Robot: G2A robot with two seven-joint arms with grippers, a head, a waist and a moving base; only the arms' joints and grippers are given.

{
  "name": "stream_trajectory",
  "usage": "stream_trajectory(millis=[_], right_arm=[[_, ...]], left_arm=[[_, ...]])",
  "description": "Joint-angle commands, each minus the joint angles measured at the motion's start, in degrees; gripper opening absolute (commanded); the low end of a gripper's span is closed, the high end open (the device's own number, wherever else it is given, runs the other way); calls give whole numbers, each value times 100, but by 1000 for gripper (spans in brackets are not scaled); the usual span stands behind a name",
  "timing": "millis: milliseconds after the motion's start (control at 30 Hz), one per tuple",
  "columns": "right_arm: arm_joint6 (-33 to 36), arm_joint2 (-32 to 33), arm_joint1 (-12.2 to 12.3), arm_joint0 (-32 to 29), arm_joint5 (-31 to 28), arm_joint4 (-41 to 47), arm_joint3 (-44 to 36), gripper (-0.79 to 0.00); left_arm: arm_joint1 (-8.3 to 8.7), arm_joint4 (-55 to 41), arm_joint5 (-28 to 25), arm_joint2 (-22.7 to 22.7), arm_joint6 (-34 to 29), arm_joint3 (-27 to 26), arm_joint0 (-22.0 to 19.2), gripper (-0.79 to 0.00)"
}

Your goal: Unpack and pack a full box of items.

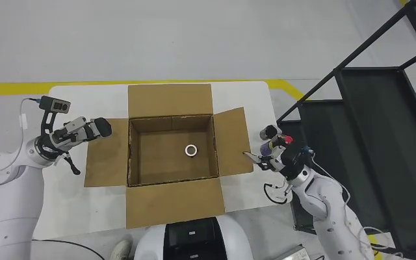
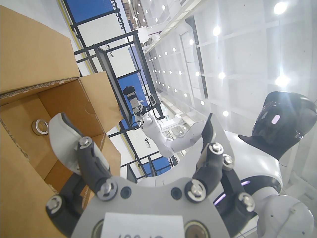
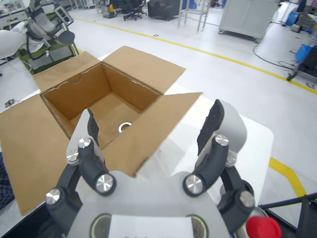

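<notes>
Left hand (image 2: 135,118), right hand (image 3: 152,107) splayed beside box (image 1: 170,123) flaps.

Bright, even overhead illumination. In the left wrist view, ceiling lamps (image 2: 280,8) flare with streaked glare. The box (image 1: 172,151) holds soft interior shadow. Both wrist views show wide-angle bending at the edges.

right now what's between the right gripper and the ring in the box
Between right gripper and ring: the box's folded-out flap, then its side wall, seen in the top view.
</notes>
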Motion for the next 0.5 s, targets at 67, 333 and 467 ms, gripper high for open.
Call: stream_trajectory(millis=[67, 333, 467], right_arm=[[-1176, 94, -22, -171, 575, -433, 348, 0], [-1164, -21, -28, -72, 694, -589, 474, 0], [-1164, -21, -28, -72, 694, -589, 474, 0]], left_arm=[[0, 0, 0, 0, 0, 0, 0, 0], [0, 0, 0, 0, 0, 0, 0, 0], [0, 0, 0, 0, 0, 0, 0, 0]])
